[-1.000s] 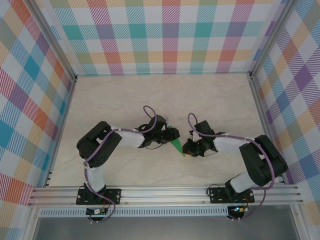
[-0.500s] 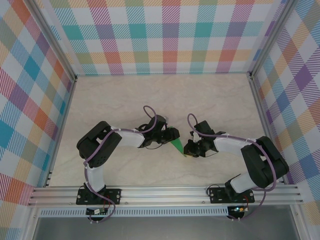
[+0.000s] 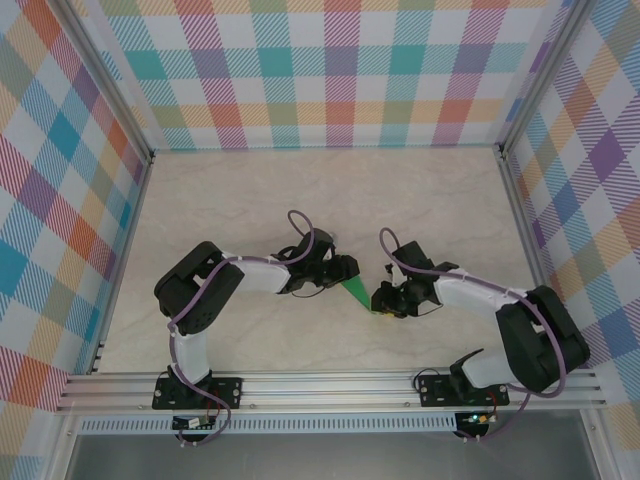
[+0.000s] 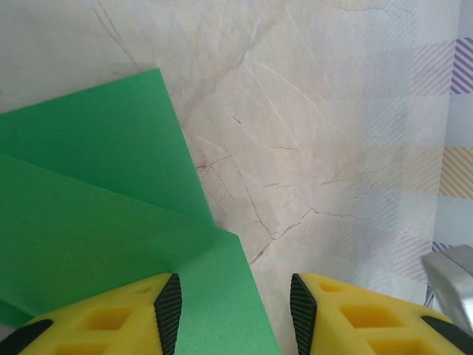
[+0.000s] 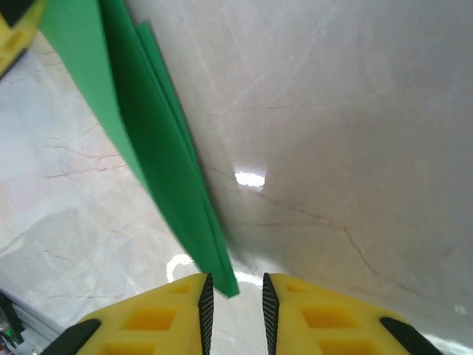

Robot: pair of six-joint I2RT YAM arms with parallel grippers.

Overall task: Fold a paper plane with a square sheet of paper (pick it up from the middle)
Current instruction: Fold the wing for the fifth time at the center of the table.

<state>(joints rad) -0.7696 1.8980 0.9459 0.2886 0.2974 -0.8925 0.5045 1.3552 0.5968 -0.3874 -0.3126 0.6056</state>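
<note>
Folded green paper (image 3: 352,291) lying loose on the table (image 3: 250,200), mid-front, between both arms.
Your left gripper (image 4: 235,314) stands half open over the paper's edge and grips nothing. Your right gripper (image 5: 235,305) is barely parted around its pointed tip, not pinching. Nudge either arm carelessly and the layers could spring apart or slide on the smooth top.

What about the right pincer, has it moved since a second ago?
Yes. The right pincer slid a little to the right, toward the right wall and away from the left arm's base.
</note>
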